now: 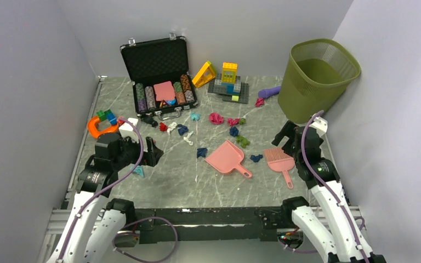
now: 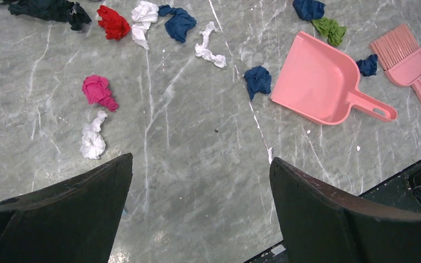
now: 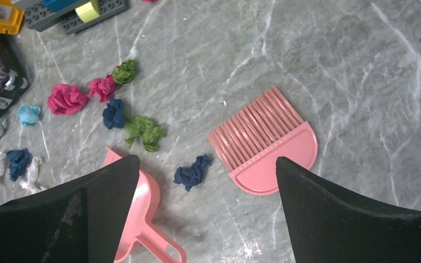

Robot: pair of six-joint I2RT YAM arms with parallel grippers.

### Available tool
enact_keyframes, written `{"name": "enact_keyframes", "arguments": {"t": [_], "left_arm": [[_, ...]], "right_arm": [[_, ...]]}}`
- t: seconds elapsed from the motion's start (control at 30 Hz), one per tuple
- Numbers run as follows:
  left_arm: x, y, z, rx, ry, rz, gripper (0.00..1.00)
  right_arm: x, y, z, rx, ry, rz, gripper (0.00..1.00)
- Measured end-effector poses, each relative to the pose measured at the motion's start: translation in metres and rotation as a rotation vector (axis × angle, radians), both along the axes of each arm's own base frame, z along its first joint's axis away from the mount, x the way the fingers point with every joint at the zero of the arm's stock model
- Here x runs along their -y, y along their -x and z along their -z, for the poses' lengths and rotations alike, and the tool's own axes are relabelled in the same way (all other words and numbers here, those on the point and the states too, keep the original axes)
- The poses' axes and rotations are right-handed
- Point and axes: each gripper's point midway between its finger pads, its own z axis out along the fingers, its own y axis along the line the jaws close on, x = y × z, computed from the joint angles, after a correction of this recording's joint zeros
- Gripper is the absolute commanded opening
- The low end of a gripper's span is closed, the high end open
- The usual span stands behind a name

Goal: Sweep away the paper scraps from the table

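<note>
Several crumpled paper scraps lie across the middle of the grey-green marble table (image 1: pixel 197 183): a magenta wad (image 1: pixel 216 118), a red one (image 1: pixel 163 126), green (image 1: pixel 243 141), and dark blue ones (image 1: pixel 202 152) (image 1: pixel 256 158). A pink dustpan (image 1: pixel 227 158) and a pink brush (image 1: pixel 279 160) lie among them. My left gripper (image 1: pixel 156 152) is open and empty above bare table; its wrist view (image 2: pixel 201 160) shows a magenta wad (image 2: pixel 97 90) and a white wad (image 2: pixel 92 143) ahead. My right gripper (image 1: pixel 285 137) is open and empty over the brush (image 3: pixel 268 145), with a dark blue wad (image 3: pixel 193 171) on the table beside the brush.
An open black case of poker chips (image 1: pixel 161 82) stands at the back left. Building blocks (image 1: pixel 229 82) sit at the back middle. A green mesh bin (image 1: pixel 315 76) stands at the back right, a purple object (image 1: pixel 269 91) beside it. An orange toy (image 1: pixel 100 127) lies far left.
</note>
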Motion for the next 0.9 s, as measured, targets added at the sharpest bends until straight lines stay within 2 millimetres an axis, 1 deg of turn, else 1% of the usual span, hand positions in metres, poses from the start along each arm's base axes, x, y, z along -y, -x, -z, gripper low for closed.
{"name": "enact_keyframes", "arguments": {"t": [0.3,0.5,0.57,0.73,0.83,0.9], "left_arm": [[0.000,0.000,0.000,0.001,-0.001,0.000,0.99],[0.000,0.000,0.000,0.001,-0.002,-0.001,0.99],[0.000,0.000,0.000,0.000,-0.002,-0.001,0.99],[0.000,0.000,0.000,0.002,-0.001,0.000,0.99],[0.000,0.000,-0.001,0.005,-0.002,-0.002,0.99],[0.000,0.000,-0.001,0.007,-0.002,-0.002,0.99]], "right_arm": [[0.010,0.000,0.003,-0.009,0.016,0.066,1.00],[0.013,0.000,0.004,-0.010,0.028,0.082,1.00],[0.014,0.001,0.007,-0.015,0.029,0.081,1.00],[0.015,0.004,0.026,-0.069,0.031,0.098,1.00],[0.019,0.006,0.040,-0.131,0.034,0.149,1.00],[0.023,0.009,0.053,-0.190,0.041,0.189,1.00]]}}
